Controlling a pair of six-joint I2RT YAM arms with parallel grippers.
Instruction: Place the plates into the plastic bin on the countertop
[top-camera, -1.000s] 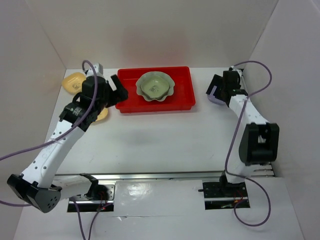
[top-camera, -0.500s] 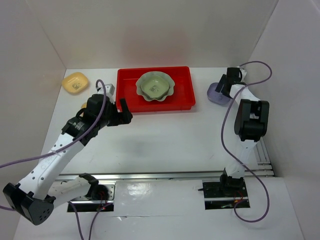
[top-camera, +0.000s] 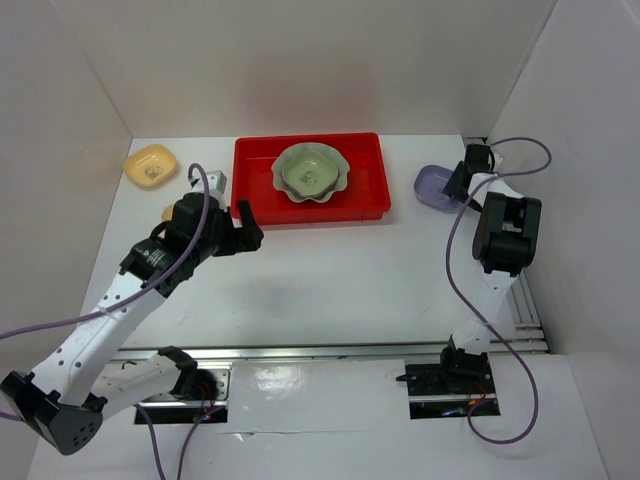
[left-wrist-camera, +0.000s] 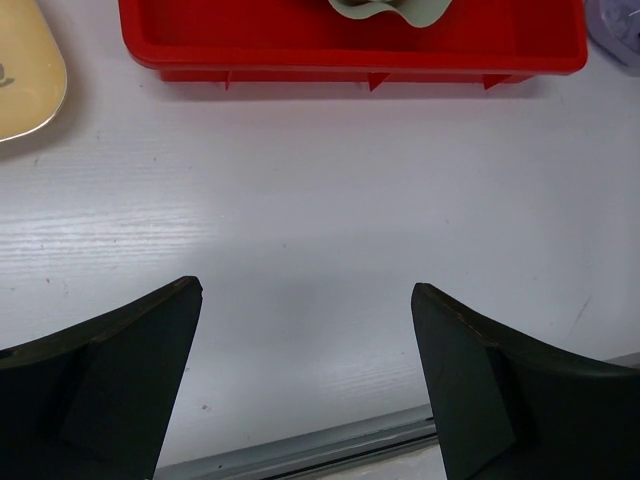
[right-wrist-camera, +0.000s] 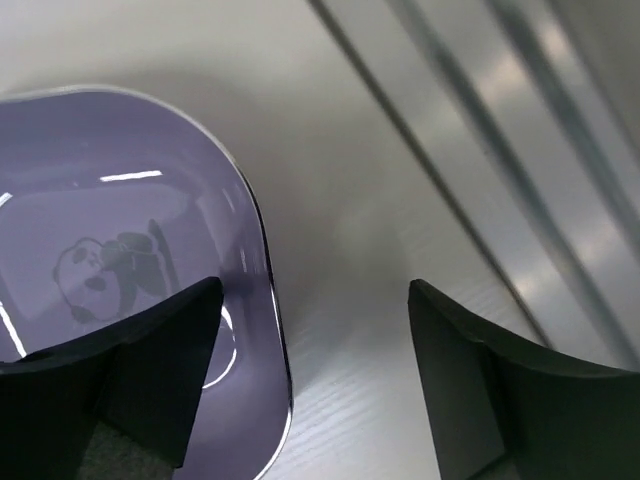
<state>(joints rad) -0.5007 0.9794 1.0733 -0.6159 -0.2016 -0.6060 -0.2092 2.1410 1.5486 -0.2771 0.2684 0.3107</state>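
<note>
Left tool backed off bin; right tool straddling lavender dish.

Red plastic bin sat far-centre on white countertop, long side L–R. Inside, approx. mid: lg pale-green scalloped dish, upright. Yellow dish lay far left, well apart from bin. 2nd yellow dish lay nearer, only partly seen. Lavender dish w/ panda print sat right of bin.

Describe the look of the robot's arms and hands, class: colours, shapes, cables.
Both the left arm and right arm have white links with black joints. A purple cable loops along each. The left hand and right hand have two black wedge-shaped fingers.
</note>
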